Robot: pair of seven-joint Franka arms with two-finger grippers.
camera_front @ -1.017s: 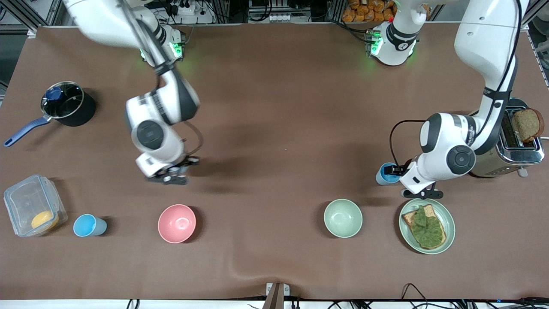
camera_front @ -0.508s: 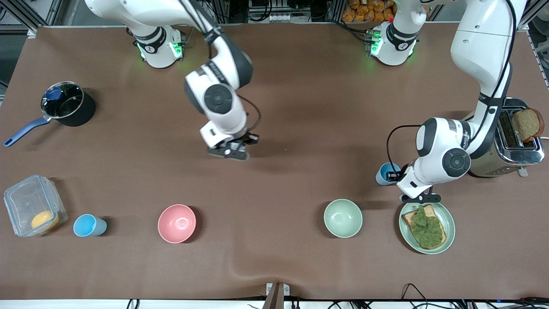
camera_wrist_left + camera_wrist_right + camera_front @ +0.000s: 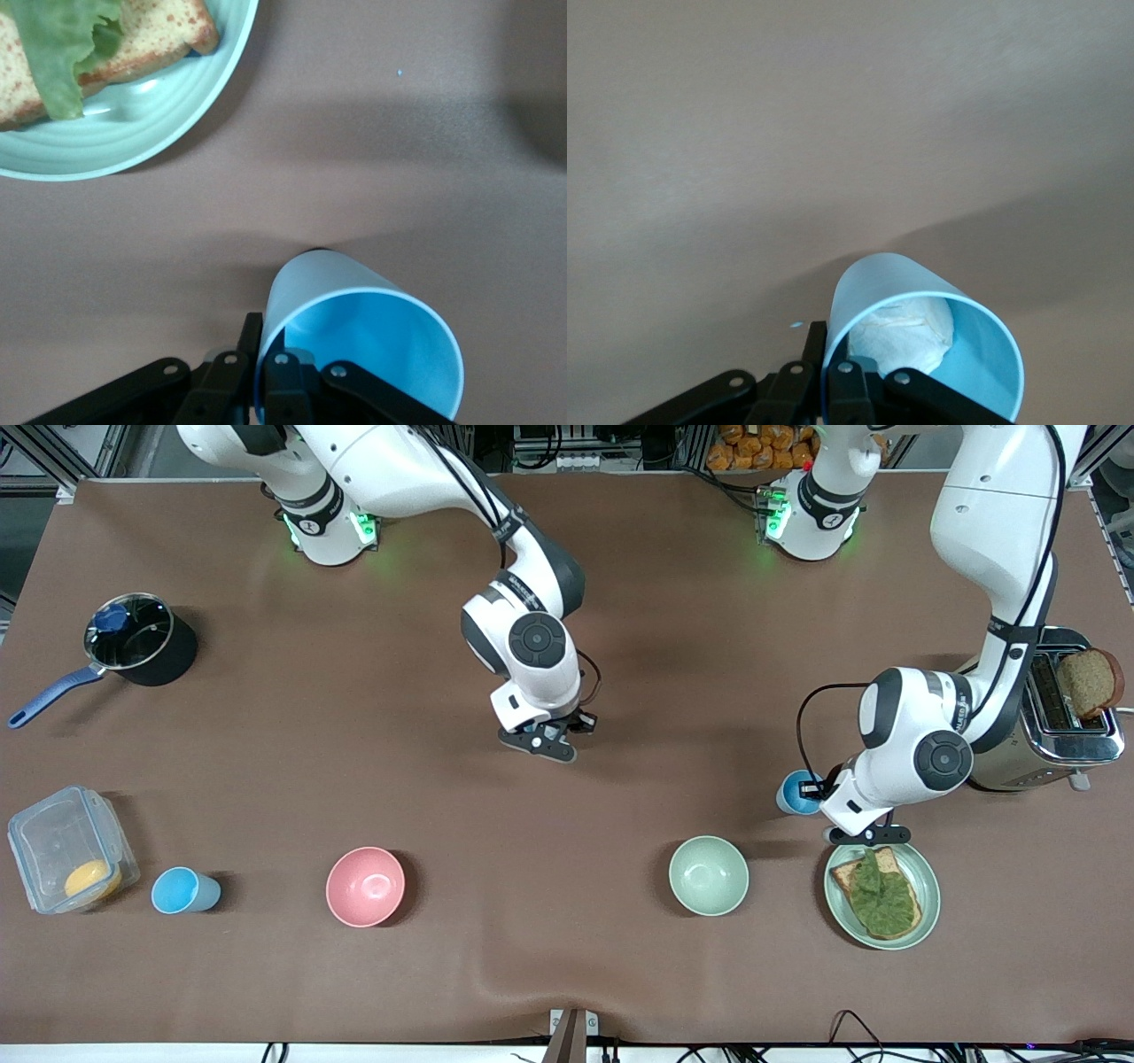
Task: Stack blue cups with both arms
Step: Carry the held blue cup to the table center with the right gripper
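Observation:
My right gripper hangs over the middle of the table. In the right wrist view it is shut on the rim of a greyish-blue cup with something whitish inside; the front view hides that cup under the hand. My left gripper is shut on the rim of a sky-blue cup, tilted and low over the table beside the plate. The left wrist view shows this grip with one finger inside the cup. Another sky-blue cup stands beside the plastic container.
A pink bowl and a pale green bowl stand nearer the front camera. A green plate with toast and lettuce lies under the left hand. A toaster, a black pot and a clear container sit at the table's ends.
My right arm has swung its gripper from above the pink bowl to the middle of the table, toward the left arm's end. My left gripper and its cup have shifted slightly.

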